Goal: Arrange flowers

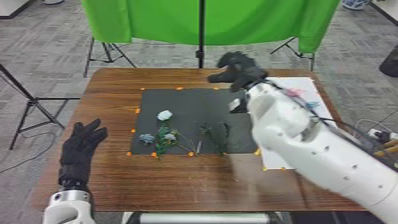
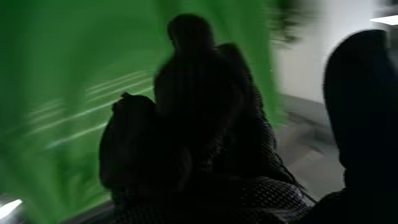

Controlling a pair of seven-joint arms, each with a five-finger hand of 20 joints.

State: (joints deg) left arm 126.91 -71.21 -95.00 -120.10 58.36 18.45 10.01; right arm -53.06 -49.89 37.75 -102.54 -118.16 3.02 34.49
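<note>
Head view: arranging appears to be between placements. The right hand (image 1: 238, 70), fingers loosely spread and holding nothing, is raised near the far edge of the table (image 1: 124, 185). The flowers lie nearer the robot than this hand: a white bloom (image 1: 164, 115), two pale blue blooms (image 1: 147, 138) (image 1: 170, 136) and dark green stems (image 1: 215, 132), all on the dark mat (image 1: 182, 100) and to the right of the left hand (image 1: 82, 142). The left hand is open, its fingers extended, at the table's left side. Farther right than the right hand, a pink bloom (image 1: 293, 92) and a blue bloom (image 1: 312, 105) are on a white sheet (image 1: 274, 161), partly hidden by the arm. The next move probably calls for the right hand to come down beside a chosen stem and pinch it without disturbing its neighbours. The tabletop is brown wood; orange markers (image 1: 138, 110) line the mat. Beyond the right hand are a green cloth (image 1: 160, 22) and a pole (image 1: 201, 30); left of the left hand, a tripod (image 1: 34, 102) stands on grey carpet (image 1: 40, 57).

Right wrist view: the right hand's fingers are upright, the thumb well apart, with nothing gripped. The green cloth is behind them.
</note>
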